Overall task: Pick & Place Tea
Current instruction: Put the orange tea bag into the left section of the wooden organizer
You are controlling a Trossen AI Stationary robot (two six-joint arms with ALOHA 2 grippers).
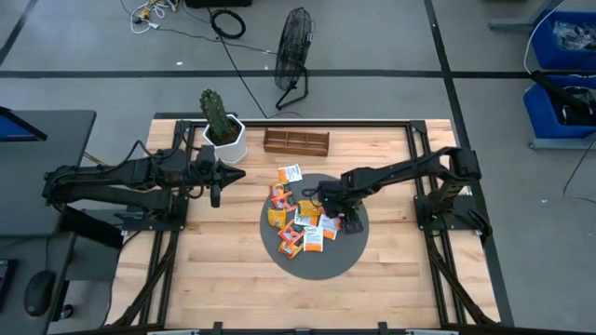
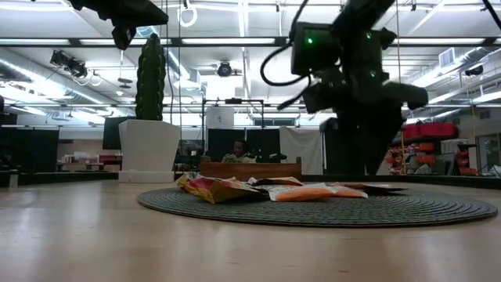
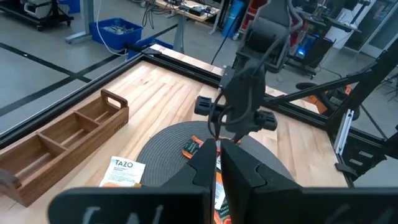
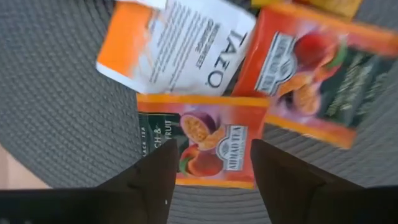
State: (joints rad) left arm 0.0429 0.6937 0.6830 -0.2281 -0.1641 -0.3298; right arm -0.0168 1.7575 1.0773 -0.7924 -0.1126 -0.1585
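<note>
Several tea sachets, orange, white and red, lie in a loose heap on a grey round mat. My right gripper points down, open, low over the heap. Its fingers stand on either side of an orange fruit-print sachet that lies flat on the mat, next to a white TAZO sachet and a red-orange one. I see no touch. My left gripper waits shut, raised over the table's left part near the plant pot.
A brown wooden tray with compartments stands at the far edge behind the mat. A cactus in a white pot stands at the far left. One white sachet lies on the wood between tray and mat. Bare wood lies toward the near edge.
</note>
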